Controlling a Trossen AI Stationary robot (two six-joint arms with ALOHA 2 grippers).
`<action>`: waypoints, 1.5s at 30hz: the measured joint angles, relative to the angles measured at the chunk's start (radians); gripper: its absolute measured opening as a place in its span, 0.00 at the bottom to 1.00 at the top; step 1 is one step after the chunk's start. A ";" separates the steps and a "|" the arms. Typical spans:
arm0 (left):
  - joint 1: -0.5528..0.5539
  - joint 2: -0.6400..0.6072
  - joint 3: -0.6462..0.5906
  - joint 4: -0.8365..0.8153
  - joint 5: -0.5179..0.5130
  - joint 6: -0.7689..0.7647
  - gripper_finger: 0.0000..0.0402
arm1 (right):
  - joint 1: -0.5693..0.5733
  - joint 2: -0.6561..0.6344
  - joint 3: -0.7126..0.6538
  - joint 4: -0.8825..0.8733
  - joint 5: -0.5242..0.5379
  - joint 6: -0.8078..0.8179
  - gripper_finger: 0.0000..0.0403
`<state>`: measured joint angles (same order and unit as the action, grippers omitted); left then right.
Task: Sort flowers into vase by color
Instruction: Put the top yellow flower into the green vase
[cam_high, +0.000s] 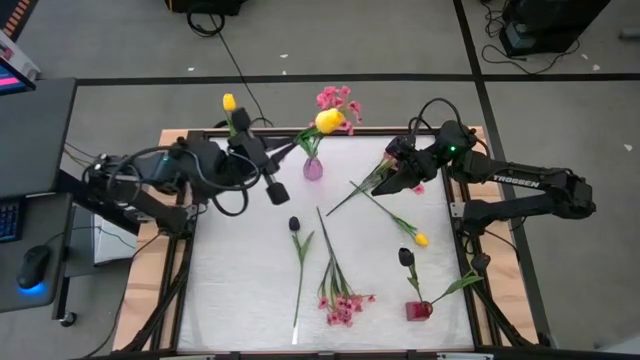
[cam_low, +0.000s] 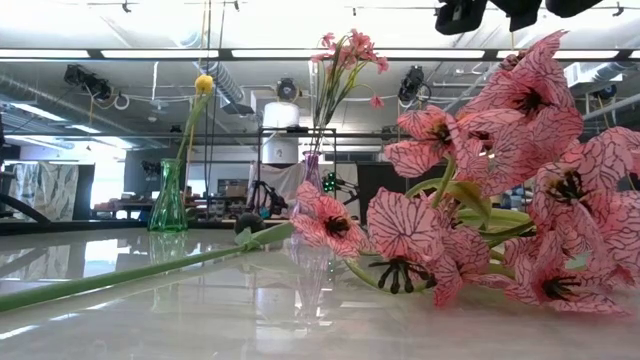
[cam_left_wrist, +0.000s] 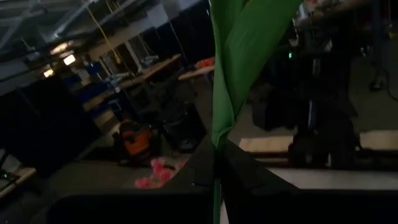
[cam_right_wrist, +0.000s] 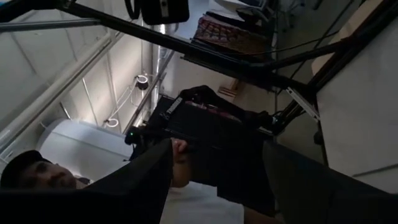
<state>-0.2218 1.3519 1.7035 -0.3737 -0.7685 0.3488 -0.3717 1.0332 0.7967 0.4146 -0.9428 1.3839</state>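
My left gripper (cam_high: 272, 157) is shut on the green stem of a yellow tulip (cam_high: 328, 122), raised beside the small purple vase (cam_high: 312, 168) that holds pink blossoms (cam_high: 335, 98). In the left wrist view the stem and a leaf (cam_left_wrist: 236, 74) rise between my fingers. A green vase (cam_high: 232, 125) at the far left holds a yellow flower (cam_low: 203, 83). A red vase (cam_high: 418, 310) at the near right holds a dark tulip (cam_high: 405, 257). My right gripper (cam_high: 395, 172) hangs open above a pink spray (cam_high: 415, 186) that lies on the table. My left gripper pinches the yellow tulip's stem (cam_left_wrist: 216, 186) below its leaf, between the two fingers (cam_left_wrist: 249, 180). The fingers come level from the table's left and lie across the stem. The tulip is lifted clear of the table, with its bloom (cam_high: 328, 122) up by the pink blossoms.
Flat on the white table lie a dark tulip (cam_high: 294, 224), a pink spray (cam_high: 340, 305) near the front edge and a yellow tulip (cam_high: 421, 239). A wooden rim (cam_high: 170, 240) frames the table. In the right wrist view a person (cam_right_wrist: 37, 174) shows beyond the table.
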 joint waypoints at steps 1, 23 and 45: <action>0.001 -0.006 0.000 -0.017 -0.001 -0.015 0.04 | 0.000 0.000 0.000 -0.001 0.000 -0.003 0.64; 0.023 -0.412 -0.508 0.015 -0.156 -0.183 0.04 | -0.002 0.000 0.000 -0.007 0.019 -0.045 0.64; 0.224 -0.734 -1.031 0.275 -0.259 -0.182 0.04 | -0.002 0.000 0.000 -0.009 0.165 -0.085 0.64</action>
<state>0.0026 0.6178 0.6722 -0.0989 -1.0276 0.1673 -0.3737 1.0336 0.7967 0.4053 -0.7776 1.2987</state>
